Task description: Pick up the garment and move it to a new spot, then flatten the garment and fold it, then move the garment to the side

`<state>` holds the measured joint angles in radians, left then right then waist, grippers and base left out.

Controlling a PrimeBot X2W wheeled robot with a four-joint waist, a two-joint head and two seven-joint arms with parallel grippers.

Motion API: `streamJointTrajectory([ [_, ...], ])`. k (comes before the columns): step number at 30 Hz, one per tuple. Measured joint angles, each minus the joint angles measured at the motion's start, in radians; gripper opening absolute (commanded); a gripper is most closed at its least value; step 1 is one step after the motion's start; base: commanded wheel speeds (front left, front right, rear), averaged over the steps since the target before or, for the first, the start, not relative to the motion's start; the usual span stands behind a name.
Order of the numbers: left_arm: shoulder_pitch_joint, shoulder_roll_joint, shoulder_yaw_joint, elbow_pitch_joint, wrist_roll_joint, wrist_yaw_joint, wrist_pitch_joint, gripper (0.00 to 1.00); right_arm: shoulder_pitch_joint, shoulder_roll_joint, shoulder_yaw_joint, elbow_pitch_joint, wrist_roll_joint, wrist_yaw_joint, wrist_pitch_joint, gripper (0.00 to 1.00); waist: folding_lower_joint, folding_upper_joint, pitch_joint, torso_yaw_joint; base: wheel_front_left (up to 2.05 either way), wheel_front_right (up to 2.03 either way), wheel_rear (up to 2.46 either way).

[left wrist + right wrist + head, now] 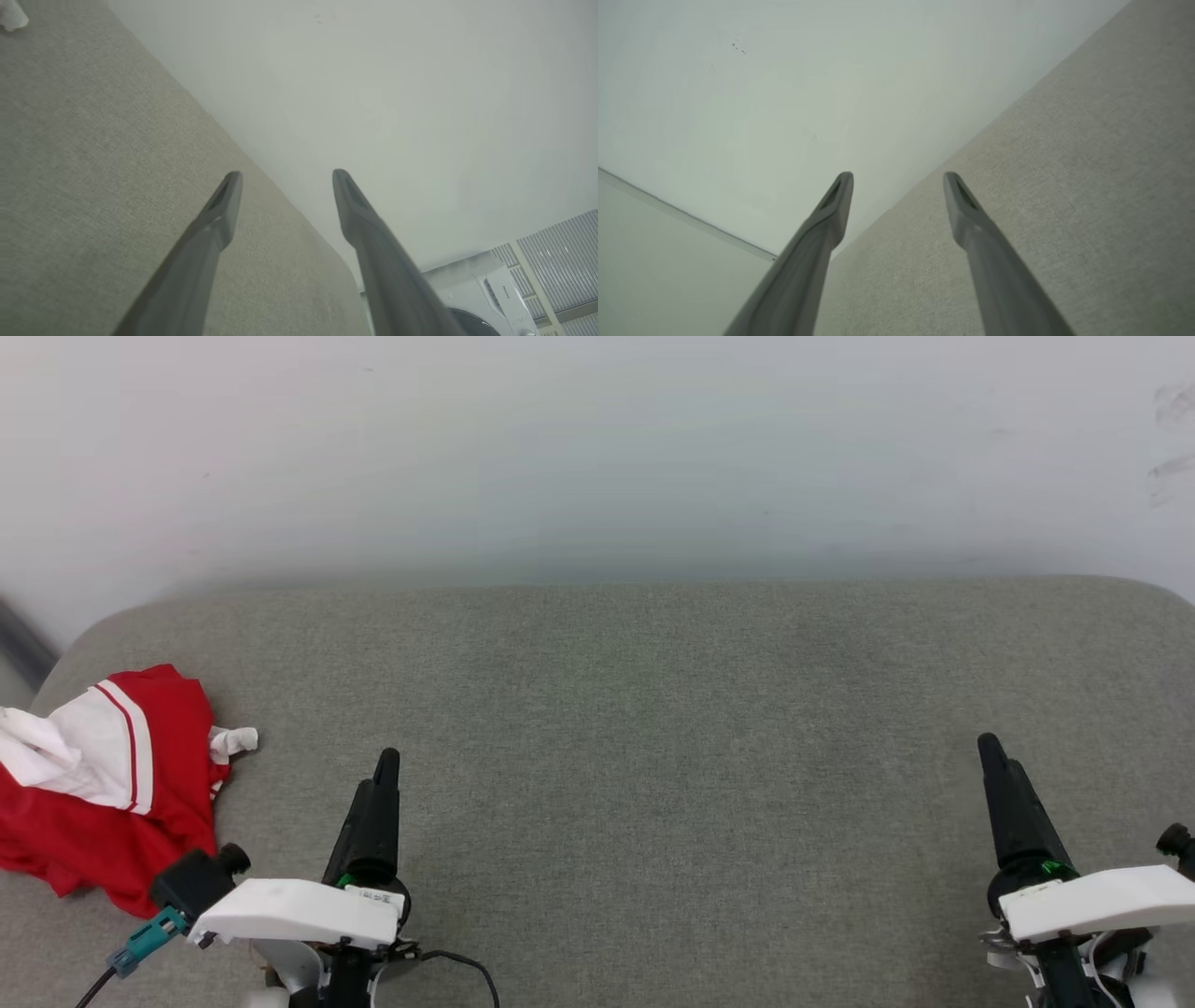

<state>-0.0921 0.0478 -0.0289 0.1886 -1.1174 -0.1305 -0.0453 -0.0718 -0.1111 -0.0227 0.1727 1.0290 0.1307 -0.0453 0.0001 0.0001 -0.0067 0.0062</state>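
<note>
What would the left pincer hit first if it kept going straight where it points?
Probably the white wall past the far edge of the grey cushion; the open left pincer has nothing in between, though depth is unclear. The garment lies off to its left.

The tabletop (pixel 653 728) wears coarse, matt grey woven cloth. At its left edge the garment (pixel 103 803) is soft, smooth-looking jersey cloth. The left pincer (pixel 287 173) is matt and dark, probably plastic.
</note>
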Motion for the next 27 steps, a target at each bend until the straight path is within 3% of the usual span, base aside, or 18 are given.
streamJointTrajectory([
  [10,0.000,0.002,-0.022,-0.005,0.269,0.009,-0.033,1.00,0.000,-0.015,0.019,-0.012,-0.199,0.000,-0.010,1.00,0.0000,0.0000,-0.003,0.001,0.00,0.00,0.00],
  [27,-0.013,0.031,-0.069,-0.005,0.574,0.071,-0.083,1.00,0.001,-0.022,0.022,-0.028,-0.458,0.000,-0.017,1.00,0.0000,0.0000,-0.006,0.000,0.00,0.00,0.00],
])
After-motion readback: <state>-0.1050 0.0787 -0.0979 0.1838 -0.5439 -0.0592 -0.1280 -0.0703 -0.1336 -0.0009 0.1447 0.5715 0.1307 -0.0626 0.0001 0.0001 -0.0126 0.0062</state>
